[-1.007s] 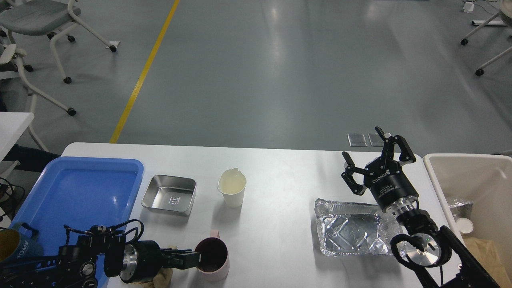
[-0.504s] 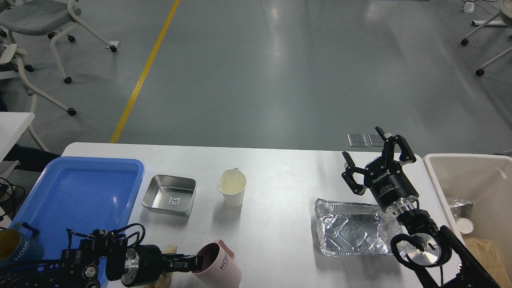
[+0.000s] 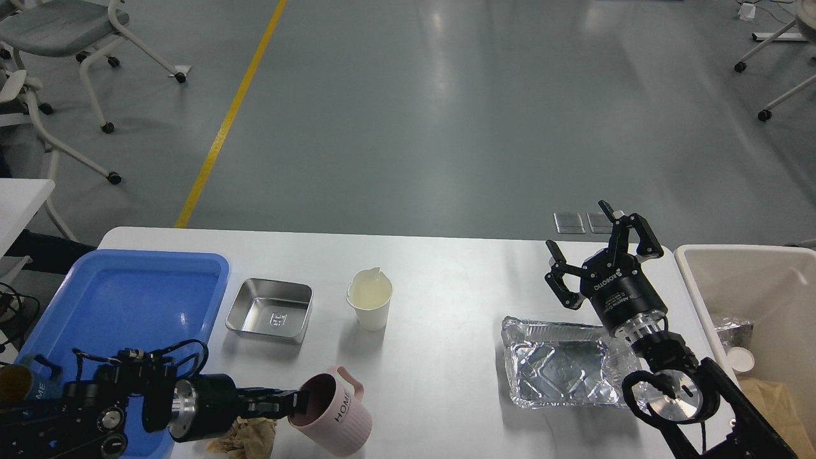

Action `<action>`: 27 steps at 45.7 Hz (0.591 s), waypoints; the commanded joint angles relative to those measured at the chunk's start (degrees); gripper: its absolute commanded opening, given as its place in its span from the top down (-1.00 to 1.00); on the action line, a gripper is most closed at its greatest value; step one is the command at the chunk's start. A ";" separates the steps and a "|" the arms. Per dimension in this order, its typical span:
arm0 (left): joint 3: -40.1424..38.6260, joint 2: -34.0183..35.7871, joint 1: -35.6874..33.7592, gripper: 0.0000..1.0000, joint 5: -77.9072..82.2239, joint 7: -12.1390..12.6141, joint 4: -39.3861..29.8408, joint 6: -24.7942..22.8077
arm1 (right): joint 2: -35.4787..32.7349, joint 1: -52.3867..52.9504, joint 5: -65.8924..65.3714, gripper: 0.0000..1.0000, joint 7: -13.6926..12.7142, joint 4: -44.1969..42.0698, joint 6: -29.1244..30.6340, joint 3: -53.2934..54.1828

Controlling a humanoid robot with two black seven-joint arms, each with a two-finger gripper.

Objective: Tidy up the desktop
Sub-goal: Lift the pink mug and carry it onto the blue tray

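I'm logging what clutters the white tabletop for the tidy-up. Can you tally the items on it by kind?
Cups and mugs: 3 (pink ribbed mug, white paper cup, blue mug at the left edge)
Trays and pans: 3 (blue plastic tray, square steel pan, crinkled foil tray)
Crumpled brown paper: 1
Total: 7

Pink mug [image 3: 335, 414] reads "HOME"; right hand [image 3: 596, 245] "ROBOTIQ".
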 commanded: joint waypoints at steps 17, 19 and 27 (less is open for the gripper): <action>-3.78 19.50 -8.79 1.00 -7.56 -1.91 -6.34 -3.90 | 1.12 0.33 0.00 -1.00 -0.03 -0.04 0.05 -0.09; -4.22 21.16 -8.79 1.00 -7.82 -2.00 -6.86 -4.25 | 1.03 0.33 0.00 -1.00 -0.03 -0.04 0.05 -0.09; -4.57 27.23 -8.52 1.00 -8.00 -3.14 -7.39 -4.34 | 1.12 0.33 0.09 -1.00 0.06 0.04 0.05 -0.09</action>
